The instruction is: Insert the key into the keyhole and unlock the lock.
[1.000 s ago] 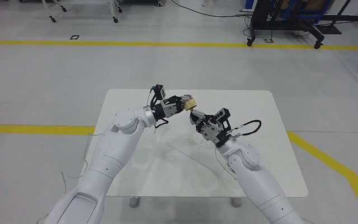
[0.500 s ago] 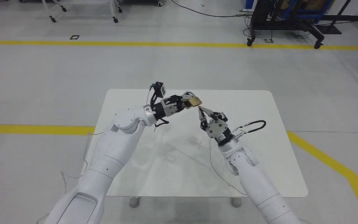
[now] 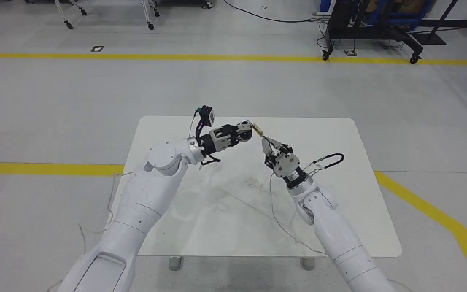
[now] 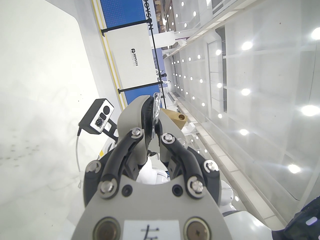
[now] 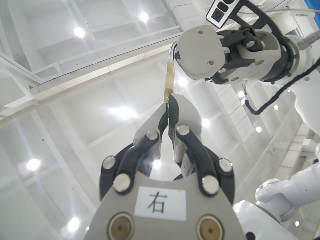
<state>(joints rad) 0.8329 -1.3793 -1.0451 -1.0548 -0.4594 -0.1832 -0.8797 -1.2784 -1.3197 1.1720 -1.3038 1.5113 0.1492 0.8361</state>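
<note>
A brass padlock point(image 3: 249, 131) hangs in the air over the white table point(image 3: 175, 146). My left gripper point(image 3: 241, 133) is shut on its silver shackle point(image 4: 156, 103). The brass body point(image 4: 178, 119) sticks out just past the left gripper point(image 4: 153, 112). From the other side, my right gripper point(image 3: 267, 144) is shut on the key. In the right wrist view the key's head point(image 5: 167, 96) sits between the tips of the right gripper point(image 5: 170, 103). It butts against the end of the padlock body point(image 5: 170, 73), so the blade is hidden. The left gripper point(image 5: 200, 51) is right beside.
The table top point(image 3: 328, 190) under both arms is bare white with faint scuffs. A black cable point(image 3: 328, 162) loops off the right forearm. Yellow floor lines run behind and beside the table.
The right gripper has rolled its wrist and moved to the right, bringing the key against the padlock. The padlock has swung edge-on in the left gripper.
</note>
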